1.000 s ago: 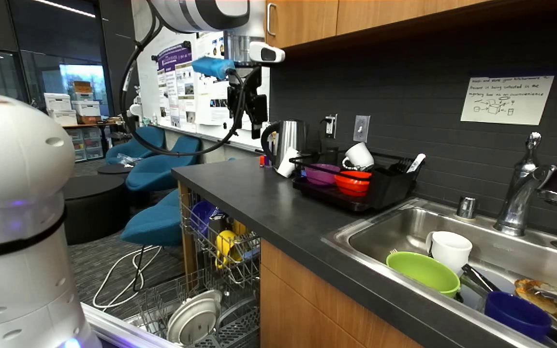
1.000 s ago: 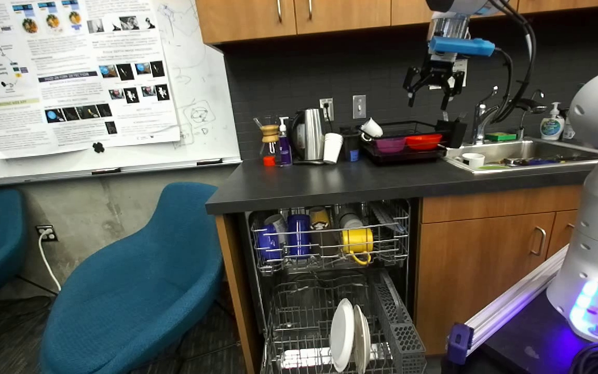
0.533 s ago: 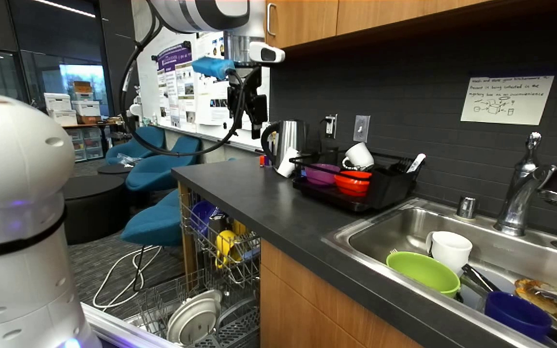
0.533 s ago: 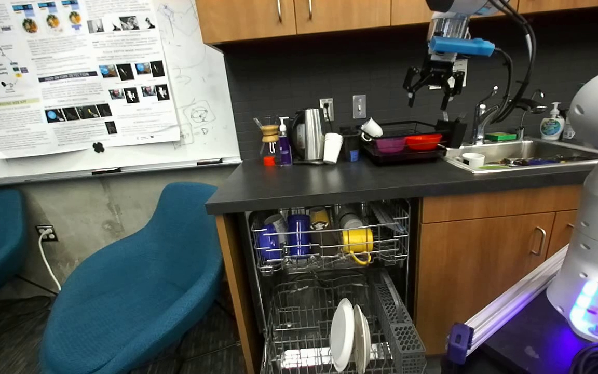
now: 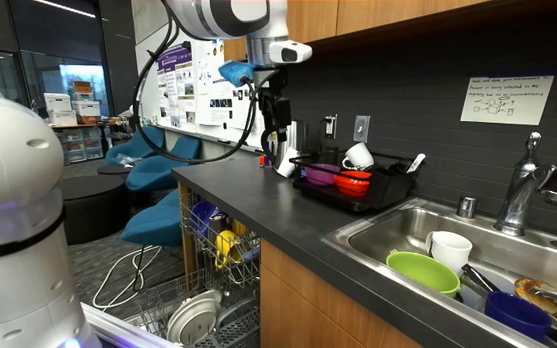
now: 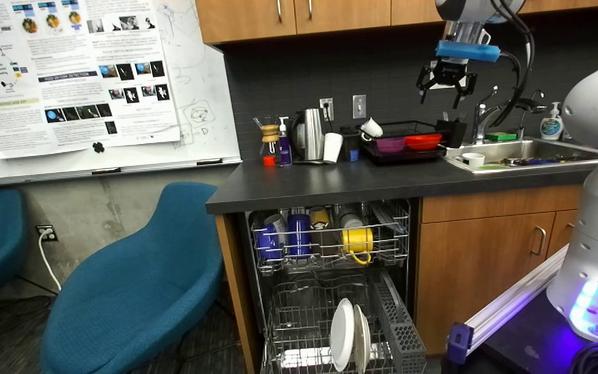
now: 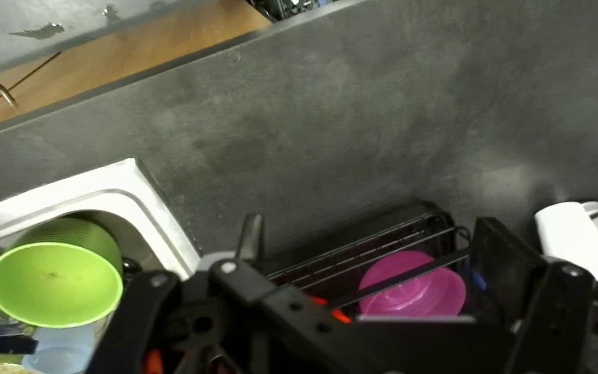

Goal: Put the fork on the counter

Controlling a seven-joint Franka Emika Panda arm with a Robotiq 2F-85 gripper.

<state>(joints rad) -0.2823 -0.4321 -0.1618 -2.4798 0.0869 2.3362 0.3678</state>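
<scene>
Charcoal and smooth, the long kitchen counter [image 6: 299, 184] carries a steel-and-black kettle [image 6: 313, 135] on its left part, and a white tapered cup [image 6: 333, 148] just beside it. Next comes a black wire dish rack [image 6: 405, 157] holding a tipped white mug [image 6: 371, 128], a purple round bowl [image 6: 391, 145] and a red round bowl [image 6: 423, 141]. In an exterior view the black two-jawed pincer [image 6: 439, 101] hangs above the rack's right part, jaws spread wide, with nothing between them. Then stands the black utensil holder [image 5: 386, 188], where what looks like a dark pronged fork [image 5: 401, 165] rises beside a white-handled utensil [image 5: 416, 163]. Farthest right is the stainless steel sink [image 5: 380, 238], where a small pale pronged tip [image 5: 393, 251] shows by the lime-green round bowl [image 5: 423, 273]; it may be a fork too, and I cannot tell which is meant. The step in hand, as I judge it, is the reach for the fork, with grasp and placing not yet done. The next move calls for bringing the pincer over the chosen fork, turning the jaws across its handle and lowering without knocking neighbouring pieces; a straight lift should come before any travel over the counter.
</scene>
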